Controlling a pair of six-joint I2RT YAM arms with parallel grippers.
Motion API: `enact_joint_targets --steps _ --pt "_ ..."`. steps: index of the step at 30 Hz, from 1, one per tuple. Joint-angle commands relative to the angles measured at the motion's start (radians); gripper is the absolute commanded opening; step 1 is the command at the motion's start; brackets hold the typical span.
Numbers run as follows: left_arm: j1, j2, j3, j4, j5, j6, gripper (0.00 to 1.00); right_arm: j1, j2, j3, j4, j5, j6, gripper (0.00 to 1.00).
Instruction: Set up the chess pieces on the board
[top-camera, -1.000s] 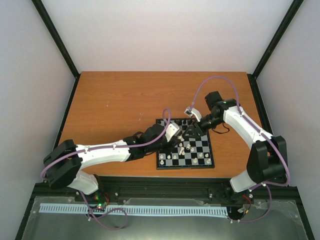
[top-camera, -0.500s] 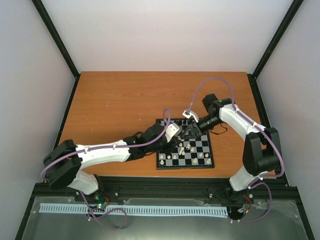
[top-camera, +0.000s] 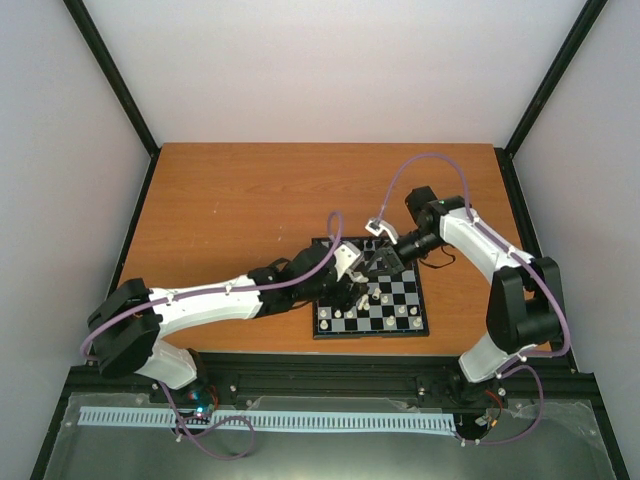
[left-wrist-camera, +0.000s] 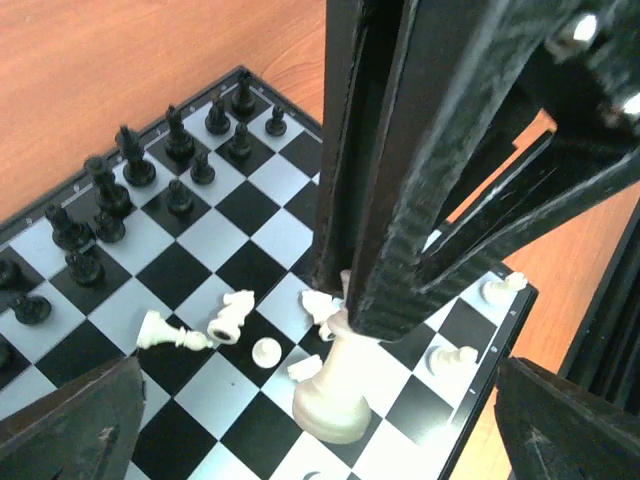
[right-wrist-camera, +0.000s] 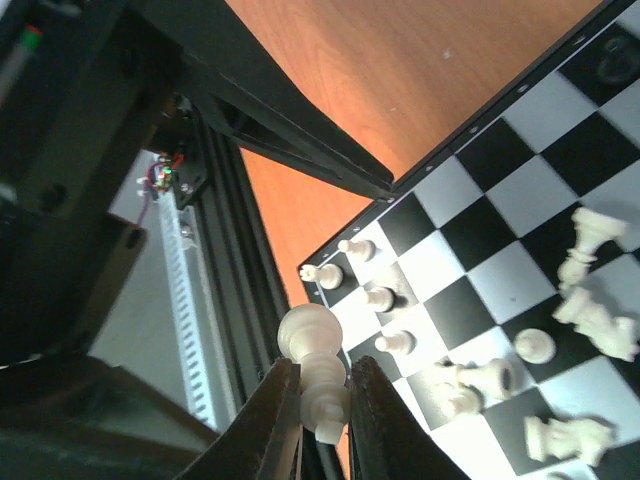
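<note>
Chess pieces (left-wrist-camera: 228, 318) look light, hard, slick and easily toppled, so pinch each at the neck. Several lie tumbled on the board (top-camera: 370, 334) by the worktop's near edge. The left gripper (left-wrist-camera: 345, 312) is open around a cream piece (left-wrist-camera: 330, 398). The right gripper (right-wrist-camera: 320, 378) clamps that same cream piece (right-wrist-camera: 312, 345).

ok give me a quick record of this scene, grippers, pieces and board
left gripper: open around a tall white piece above the board
right gripper: shut on that lifted white piece, held in the air
black pieces: upright, grouped along one side
toppled white pieces: several lying mid-board
white pawns: a few upright by the near edge
</note>
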Motion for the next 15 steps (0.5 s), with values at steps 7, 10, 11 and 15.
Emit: enact_joint_targets --steps 7,10,11,15 --pt "0.014 -0.119 0.25 -0.389 -0.083 -0.167 1.0 -0.045 -0.247 -0.033 0.083 0.255 -0.006 0.1" --pt "0.082 -0.078 0.385 -0.582 -0.01 -0.206 1.0 -0.044 -0.315 -0.079 0.101 0.35 -0.023 0.1" --pt "0.095 -0.069 0.416 -0.608 -0.003 -0.201 1.0 -0.045 -0.335 -0.097 0.103 0.373 -0.033 0.11" --pt "0.137 -0.111 0.401 -0.489 -0.128 -0.135 1.0 -0.044 -0.398 -0.188 0.109 0.434 -0.093 0.1"
